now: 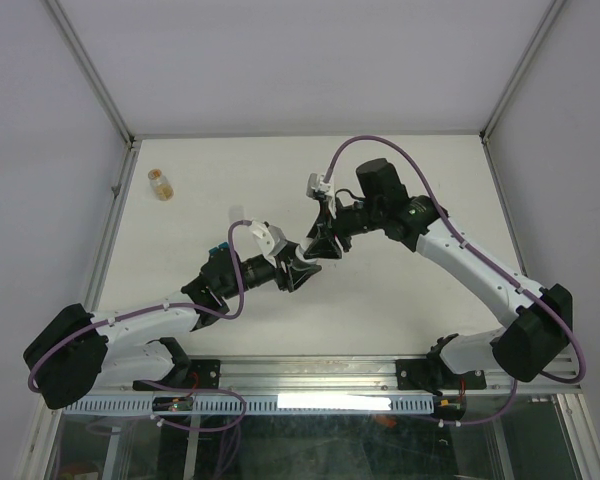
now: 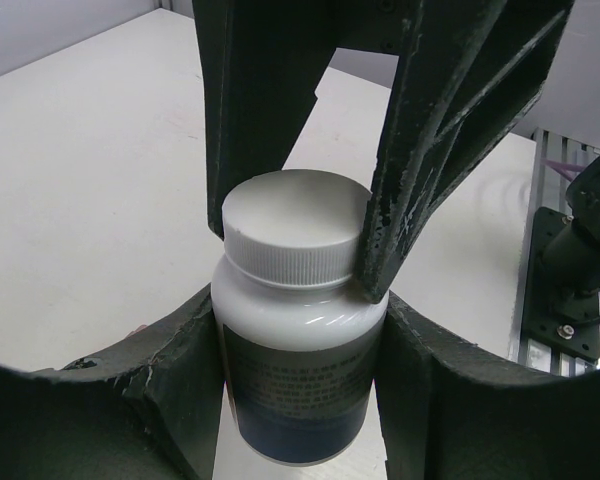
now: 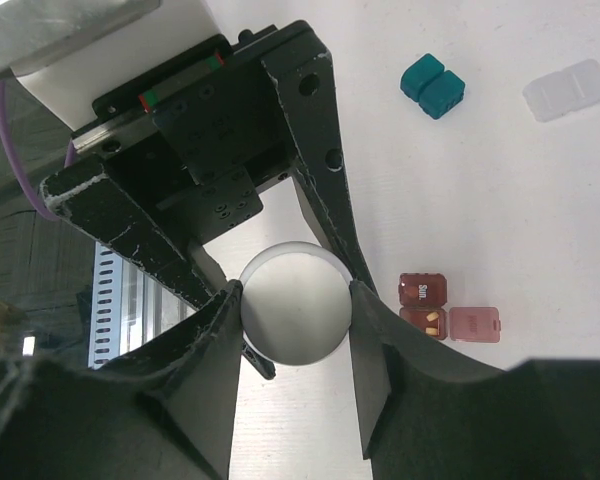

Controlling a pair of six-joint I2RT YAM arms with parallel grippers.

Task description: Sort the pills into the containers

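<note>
White bottle (image 2: 298,330) clamped in my left jaws, right jaws pinching its cap (image 2: 295,225); off-centre twist might yank it loose.

white bottle (image 2: 295,330) — capped, upright | amber vial (image 1: 161,184) — far-left on table (image 1: 240,170)

White table (image 1: 430,170), pale grey walls (image 1: 300,60), aluminium corner posts (image 1: 90,68)

Your left arm (image 1: 140,332) and right arm (image 1: 470,262): white link shells, black joint housings, a purple cable (image 1: 365,142) looping along each. Your left tool (image 1: 302,270) and right tool (image 1: 325,246): matte black, scuffed fingers (image 2: 450,120) with triangular cut-outs; the left tool's body bears a red-and-green stripe and small screws
</note>
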